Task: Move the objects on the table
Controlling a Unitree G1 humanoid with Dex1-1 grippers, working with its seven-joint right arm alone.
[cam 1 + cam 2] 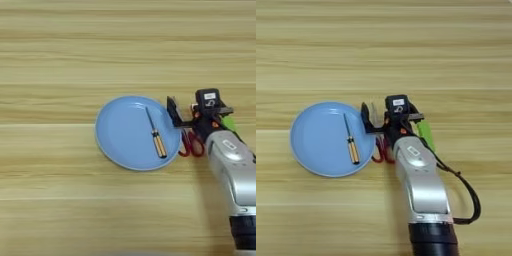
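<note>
Silver forearm (421, 185) angled up-left, tool (378, 120) over red-handled scissors (192, 142).

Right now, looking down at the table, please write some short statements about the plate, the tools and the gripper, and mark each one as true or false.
1. A screwdriver lies inside the blue plate. True.
2. The red-handled scissors lie in the middle of the plate. False: they are on the table, just beyond the plate's right rim, partly hidden under the arm.
3. The right gripper is at the plate's right edge, over the scissors. True.
4. The plate is red. False: it is blue.
5. The screwdriver has a yellow-orange handle. True.
6. The arm comes in from the top of the picture. False: the silver forearm enters from the bottom.
</note>
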